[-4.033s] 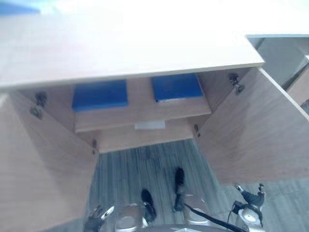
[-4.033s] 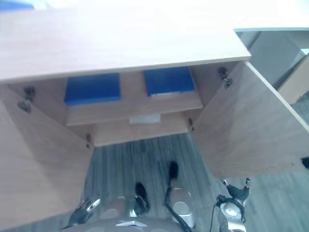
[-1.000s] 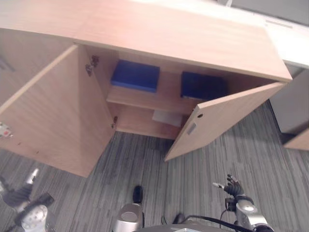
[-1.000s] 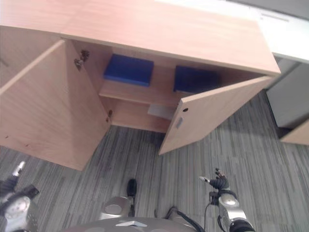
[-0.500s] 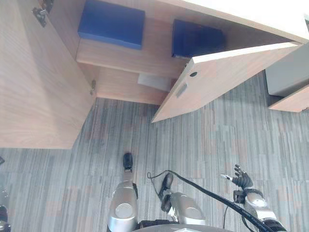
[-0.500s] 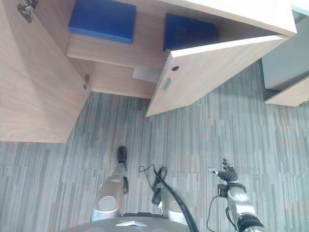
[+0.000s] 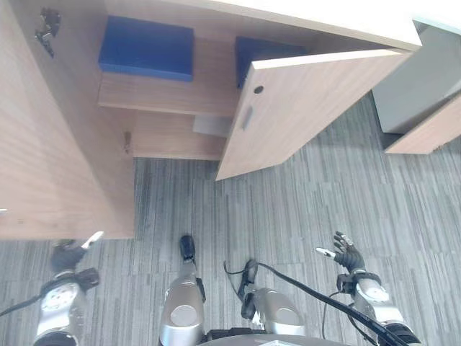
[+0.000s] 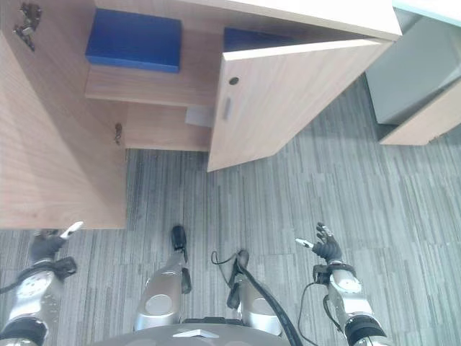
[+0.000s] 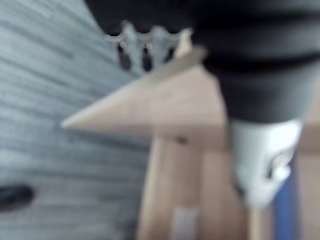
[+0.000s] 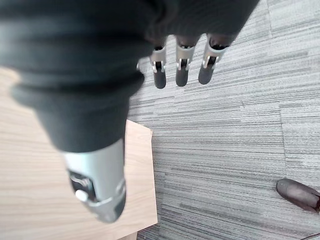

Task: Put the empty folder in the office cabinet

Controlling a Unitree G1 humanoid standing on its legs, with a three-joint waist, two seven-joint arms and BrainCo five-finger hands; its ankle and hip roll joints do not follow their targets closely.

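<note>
**Both hands empty, low over the carpet; blue folders on the cabinet shelf**

Down at the near left, left hand (image 7: 66, 256): fingers loosely extended, thumb poking out to the side, nothing in the grasp, nothing touched. Hanging just below the bottom edge of the open left door (image 7: 50, 158). Same story in its wrist view: fingers (image 9: 145, 47) straight in a row, nothing between them, wood panel beyond.

Over at the near right, right hand (image 7: 348, 257): fingers relaxed and slightly spread, thumb held apart, palm bare. Clear of everything, out above the grey striped carpet (image 7: 324, 187). Wrist view confirms it: fingertips (image 10: 181, 70) straight, side by side, only carpet past them, a wooden door corner just beside.

Up at the far side, the cabinet (image 7: 288, 14), wood-coloured, both doors swung out. Right door (image 7: 302, 108) angled partly across the opening, hiding part of the shelf. On the upper shelf (image 7: 166, 94): one blue folder (image 7: 146, 48) lying flat at the left, a second blue folder (image 7: 252, 52) at the right, half behind the right door. Well apart from both hands. Below the shelf, a pale sheet (image 7: 212, 125) on the lower level.
</note>
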